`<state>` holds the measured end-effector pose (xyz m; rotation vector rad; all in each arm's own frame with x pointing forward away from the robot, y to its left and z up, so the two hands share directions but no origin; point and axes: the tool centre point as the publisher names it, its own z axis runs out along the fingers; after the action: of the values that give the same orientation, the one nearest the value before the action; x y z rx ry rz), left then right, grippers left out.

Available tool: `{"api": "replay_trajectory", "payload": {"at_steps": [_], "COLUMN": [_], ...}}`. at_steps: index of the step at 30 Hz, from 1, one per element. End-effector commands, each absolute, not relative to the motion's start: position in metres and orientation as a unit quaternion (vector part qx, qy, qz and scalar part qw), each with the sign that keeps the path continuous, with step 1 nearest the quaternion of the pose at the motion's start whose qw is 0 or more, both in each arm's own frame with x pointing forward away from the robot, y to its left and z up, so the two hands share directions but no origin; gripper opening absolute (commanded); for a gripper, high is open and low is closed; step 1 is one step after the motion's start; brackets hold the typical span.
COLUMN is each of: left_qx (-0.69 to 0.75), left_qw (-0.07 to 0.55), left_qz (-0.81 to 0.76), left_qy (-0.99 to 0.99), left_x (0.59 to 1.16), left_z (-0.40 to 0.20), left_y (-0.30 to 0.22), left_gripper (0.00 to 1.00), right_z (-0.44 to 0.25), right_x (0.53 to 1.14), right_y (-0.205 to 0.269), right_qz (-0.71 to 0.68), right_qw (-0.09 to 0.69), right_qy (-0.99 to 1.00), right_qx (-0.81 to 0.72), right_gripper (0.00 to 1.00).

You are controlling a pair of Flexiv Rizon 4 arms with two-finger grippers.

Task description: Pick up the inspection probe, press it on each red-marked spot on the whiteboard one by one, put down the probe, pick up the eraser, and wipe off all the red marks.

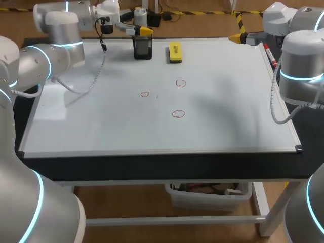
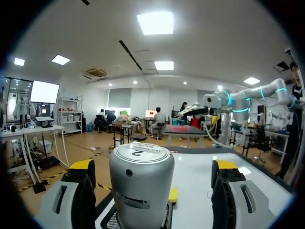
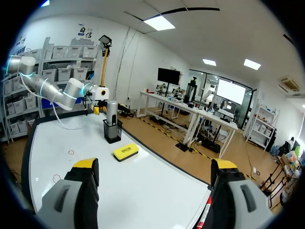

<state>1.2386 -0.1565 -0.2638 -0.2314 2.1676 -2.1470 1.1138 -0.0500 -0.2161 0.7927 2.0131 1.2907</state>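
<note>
Probe [image 2: 141, 186] stands upright in its black holder [image 1: 143, 50] near the far edge of the whiteboard [image 1: 228, 101], at about 11 o'clock from the three red marks [image 1: 178, 114]. My left gripper [image 2: 152, 167] is spread, one finger on either side of the probe's top, with a gap showing on both sides. The yellow eraser [image 1: 175, 52] lies just beside the holder at its 3 o'clock. My right gripper [image 3: 155, 167] is spread too, holding nothing, by the whiteboard's 1 o'clock corner, well apart from the probe.
</note>
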Motion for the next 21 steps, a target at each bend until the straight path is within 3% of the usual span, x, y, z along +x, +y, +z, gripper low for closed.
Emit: {"api": "replay_trajectory", "payload": {"at_steps": [1, 7, 14, 15, 16, 19, 20, 21], "left_qx": [0.017, 0.017, 0.018, 0.018, 0.018, 0.02, 0.021, 0.023], "left_qw": [-0.054, -0.051, -0.053, -0.054, -0.054, -0.055, -0.055, -0.056], "left_qz": [-0.707, -0.705, -0.705, -0.705, -0.705, -0.706, -0.706, -0.706], "left_qy": [0.705, 0.707, 0.707, 0.707, 0.707, 0.706, 0.705, 0.706], "left_x": [1.2487, 1.251, 1.2504, 1.2503, 1.2507, 1.251, 1.2506, 1.2501], "left_z": [-0.2691, -0.2688, -0.2693, -0.2695, -0.2703, -0.2706, -0.2703, -0.27], "left_y": [-0.1547, -0.1502, -0.1482, -0.1482, -0.1479, -0.1477, -0.1476, -0.1475], "left_gripper": [1.0, 0.97, 0.75, 0.69, 0.49, 0.22, 0.0, 0.0], "right_z": [-0.2161, -0.2161, -0.2161, -0.2161, -0.2161, -0.2161, -0.2161, -0.2161], "right_x": [1.1138, 1.1138, 1.1138, 1.1138, 1.1138, 1.1138, 1.1138, 1.1138], "right_y": [-0.05, -0.05, -0.05, -0.05, -0.05, -0.05, -0.05, -0.05], "right_qz": [0.488, 0.488, 0.488, 0.488, 0.488, 0.488, 0.488, 0.488], "right_qw": [0.306, 0.306, 0.306, 0.306, 0.306, 0.306, 0.306, 0.306], "right_qy": [0.761, 0.761, 0.761, 0.761, 0.761, 0.761, 0.761, 0.761], "right_qx": [0.3, 0.3, 0.3, 0.3, 0.3, 0.3, 0.3, 0.3], "right_gripper": [1.0, 1.0, 1.0, 1.0, 1.0, 1.0, 1.0, 1.0]}}
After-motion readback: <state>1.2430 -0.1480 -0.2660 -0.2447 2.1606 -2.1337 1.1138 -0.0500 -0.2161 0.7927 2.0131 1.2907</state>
